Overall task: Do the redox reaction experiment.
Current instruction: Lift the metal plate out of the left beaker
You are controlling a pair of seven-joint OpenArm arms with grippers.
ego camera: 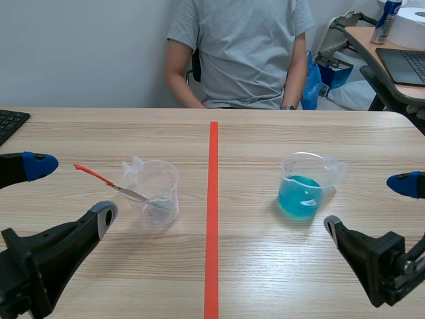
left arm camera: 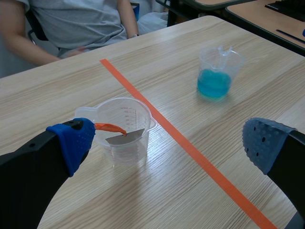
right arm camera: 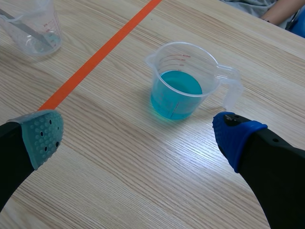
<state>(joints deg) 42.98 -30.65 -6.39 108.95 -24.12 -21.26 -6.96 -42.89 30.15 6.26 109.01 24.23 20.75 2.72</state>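
A clear measuring cup (ego camera: 155, 192) (left arm camera: 123, 128) (right arm camera: 35, 26) stands left of the orange-red line, with a metal spatula (ego camera: 106, 182) with an orange-red handle leaning in it (left arm camera: 114, 132). Right of the line stands a second clear cup with blue liquid (ego camera: 303, 185) (left arm camera: 217, 71) (right arm camera: 183, 82), its handle toward the right. My left gripper (ego camera: 63, 194) (left arm camera: 167, 143) is open at the near left, with the spatula cup just ahead of its fingers. My right gripper (ego camera: 372, 203) (right arm camera: 138, 131) is open at the near right, the blue cup just ahead of it.
A person in a grey shirt (ego camera: 239, 46) sits across the table. A keyboard corner (ego camera: 10, 123) lies at the far left edge. A second desk with a laptop (ego camera: 406, 65) and a can (ego camera: 386, 20) stands at the back right.
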